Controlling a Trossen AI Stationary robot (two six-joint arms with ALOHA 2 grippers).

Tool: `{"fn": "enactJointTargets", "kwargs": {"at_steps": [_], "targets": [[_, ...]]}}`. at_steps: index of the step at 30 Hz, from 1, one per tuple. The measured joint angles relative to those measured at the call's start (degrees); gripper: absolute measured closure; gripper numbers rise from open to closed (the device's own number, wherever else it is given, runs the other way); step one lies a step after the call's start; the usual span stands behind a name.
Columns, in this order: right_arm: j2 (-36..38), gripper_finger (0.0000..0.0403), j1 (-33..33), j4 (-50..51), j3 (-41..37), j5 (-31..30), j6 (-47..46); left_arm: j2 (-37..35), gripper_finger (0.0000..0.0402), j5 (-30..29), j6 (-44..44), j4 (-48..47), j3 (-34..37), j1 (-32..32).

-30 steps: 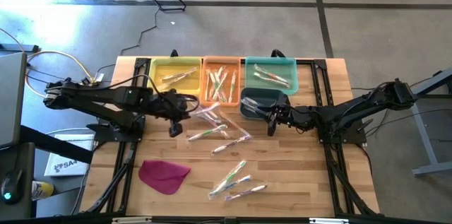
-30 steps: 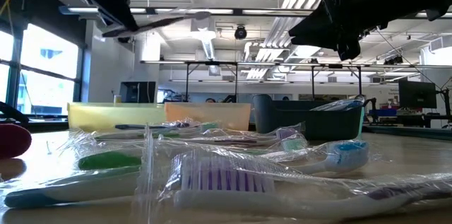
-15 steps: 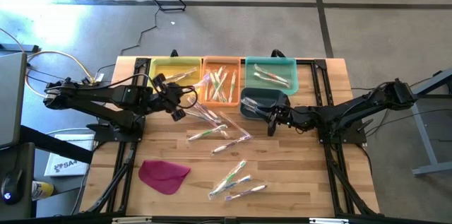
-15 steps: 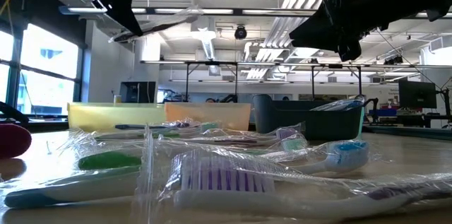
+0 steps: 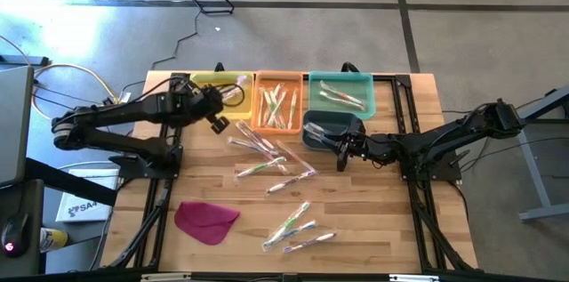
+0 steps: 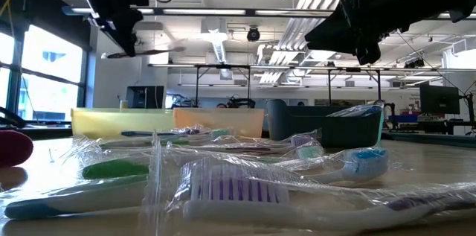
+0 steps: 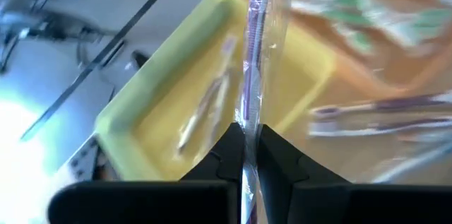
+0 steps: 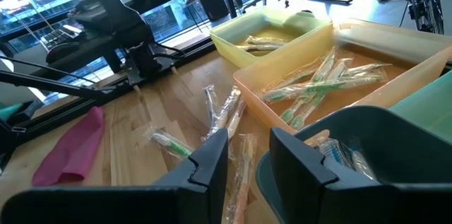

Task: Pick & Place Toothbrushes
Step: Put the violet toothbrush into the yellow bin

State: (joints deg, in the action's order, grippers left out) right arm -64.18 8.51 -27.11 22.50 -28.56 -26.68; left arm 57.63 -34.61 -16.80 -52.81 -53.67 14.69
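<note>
My left gripper [image 5: 219,115] hangs over the near edge of the yellow bin [image 5: 212,82], shut on a toothbrush [image 7: 256,33] with a pink-purple handle in a clear wrapper. The low view shows that toothbrush [image 6: 145,51] high above the table. My right gripper [image 5: 341,156] waits open beside the dark bin [image 5: 327,128], nothing between its fingers [image 8: 212,160]. Several wrapped toothbrushes [image 5: 267,153] lie flat on the wood at mid table, and more [image 5: 298,226] lie nearer the front. My left gripper pinches the wrapped toothbrush between its two fingers [image 7: 229,150], gripping the wrapper and handle [image 7: 247,128] some way in from one end. The fingers slant downward. The toothbrush sticks out ahead of the fingers along their line, lifted clear above the yellow bin.
Along the far edge stand the yellow bin, an orange bin [image 5: 277,100] and a green bin [image 5: 340,92], each with toothbrushes inside. A magenta cloth [image 5: 206,220] lies front left. Bare wood [image 5: 373,211] shows at the front right.
My left gripper has swung from above the loose toothbrushes toward the table's far edge, to over the yellow bin, turning as it went. It stays shut on the toothbrush, which has travelled with it clear of the table.
</note>
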Motion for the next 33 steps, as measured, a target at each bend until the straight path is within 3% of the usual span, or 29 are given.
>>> {"fn": "enactJointTargets", "kwargs": {"at_steps": [12,20,29,33], "targets": [[0.0,0.0304,-0.02,0.37,0.0,0.0,-0.02,-0.02,0.0384,3.34,3.81,6.14,6.9,16.0],[0.0,0.0304,-0.07,0.37,0.0,-0.15,0.0,0.0,0.0384,14.77,15.32,22.64,11.88,22.74],[0.0,0.0304,-0.07,0.42,0.0,-8.73,0.07,0.02,0.0384,18.21,15.22,26.16,14.08,33.4],[0.0,0.0305,-0.11,0.42,0.0,-10.52,1.27,0.02,0.0384,23.27,17.05,29.01,15.58,36.61]]}}
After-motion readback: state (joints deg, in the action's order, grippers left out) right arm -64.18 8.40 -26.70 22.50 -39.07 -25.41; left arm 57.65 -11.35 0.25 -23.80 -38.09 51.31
